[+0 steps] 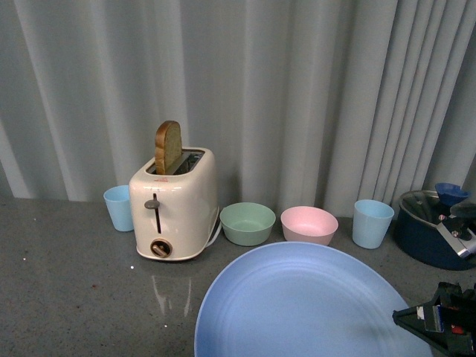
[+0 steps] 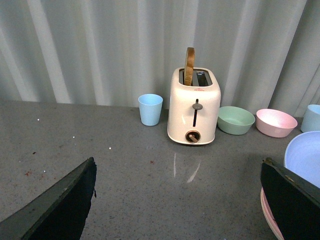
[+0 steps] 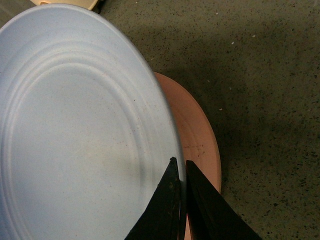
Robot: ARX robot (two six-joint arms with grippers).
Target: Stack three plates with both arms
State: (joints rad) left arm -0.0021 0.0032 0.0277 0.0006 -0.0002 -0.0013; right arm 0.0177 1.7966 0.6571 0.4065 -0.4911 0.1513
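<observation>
My right gripper (image 3: 180,162) is shut on the rim of the light blue plate (image 3: 75,125) and holds it above the pink plate (image 3: 197,130), which lies on the grey counter. In the front view the light blue plate (image 1: 297,305) fills the lower middle, with the right gripper (image 1: 435,320) at its right edge. A cream edge (image 3: 65,3) shows just past the blue plate; I cannot tell if it is the cream plate. My left gripper (image 2: 177,200) is open and empty over bare counter, with the blue plate (image 2: 305,155) and pink plate (image 2: 270,215) beside its one finger.
A cream toaster (image 1: 172,204) with a bread slice (image 1: 168,146) stands at the back. Beside it are a blue cup (image 1: 117,207), a green bowl (image 1: 247,223), a pink bowl (image 1: 309,224) and another blue cup (image 1: 372,222). A dark blue pot (image 1: 431,227) sits far right.
</observation>
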